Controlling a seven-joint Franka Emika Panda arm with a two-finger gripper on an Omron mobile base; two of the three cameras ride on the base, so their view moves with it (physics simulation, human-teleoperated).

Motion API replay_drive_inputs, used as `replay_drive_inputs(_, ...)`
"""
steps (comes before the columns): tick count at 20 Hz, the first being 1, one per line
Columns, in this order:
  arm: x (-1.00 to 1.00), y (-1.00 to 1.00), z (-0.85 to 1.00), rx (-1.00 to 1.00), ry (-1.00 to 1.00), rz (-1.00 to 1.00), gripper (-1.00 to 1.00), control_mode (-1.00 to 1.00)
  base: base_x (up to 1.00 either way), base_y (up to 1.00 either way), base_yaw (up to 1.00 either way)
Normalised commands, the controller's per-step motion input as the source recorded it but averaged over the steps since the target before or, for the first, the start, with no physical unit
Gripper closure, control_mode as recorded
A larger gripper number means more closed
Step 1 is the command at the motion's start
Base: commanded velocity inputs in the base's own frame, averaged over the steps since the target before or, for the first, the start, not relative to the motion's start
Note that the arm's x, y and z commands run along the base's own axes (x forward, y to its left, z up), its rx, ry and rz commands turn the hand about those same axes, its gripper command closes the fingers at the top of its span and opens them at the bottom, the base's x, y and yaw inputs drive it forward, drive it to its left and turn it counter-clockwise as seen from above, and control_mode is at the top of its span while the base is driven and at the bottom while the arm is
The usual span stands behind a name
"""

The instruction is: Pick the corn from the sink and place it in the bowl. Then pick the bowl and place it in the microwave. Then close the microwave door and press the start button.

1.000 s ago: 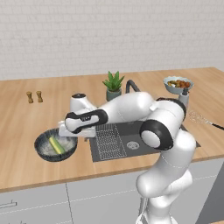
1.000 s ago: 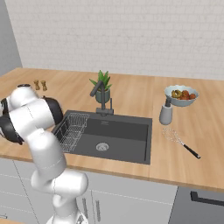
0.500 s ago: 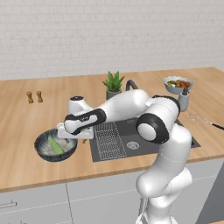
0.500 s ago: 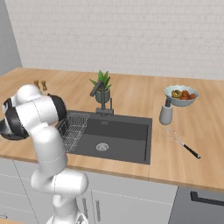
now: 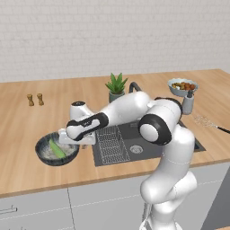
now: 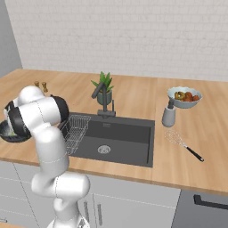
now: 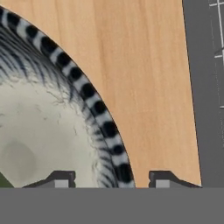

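- The desk [image 5: 27,130] is showing matt, pale wood grain.
- The bowl [image 7: 57,131] is looking glazed, speckled inside.
- The sink [image 6: 120,138] is appearing matt dark grey.

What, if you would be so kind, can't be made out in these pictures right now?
- Bowl: its right rim sits behind the hand in the left base view; the arm covers most of it in the right base view.
- Corn: cut off by the hand view's bottom edge.
- Gripper: whether its fingertips touch the rim is unclear.

My fingers [image 7: 61,179] straddle the bowl [image 5: 45,155] rim; bare counter [image 5: 27,130] lies open rightward, the sink [image 5: 179,139] edge probably close on my right.
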Motion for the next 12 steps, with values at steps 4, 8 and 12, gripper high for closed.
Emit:
replay_drive_inputs(4,-0.01,0.01,-0.05,0.0,0.0,0.0,1.0,-1.0,0.0,0.0,0.0)
replay_drive_inputs(8,-0.09,0.03,0.0,0.0,0.0,0.0,1.0,-1.0,0.0,0.0,0.0)
replay_drive_inputs(12,-0.28,0.0,0.18,0.0,-0.08,-0.02,1.0,-1.0,0.0,0.0,0.0)
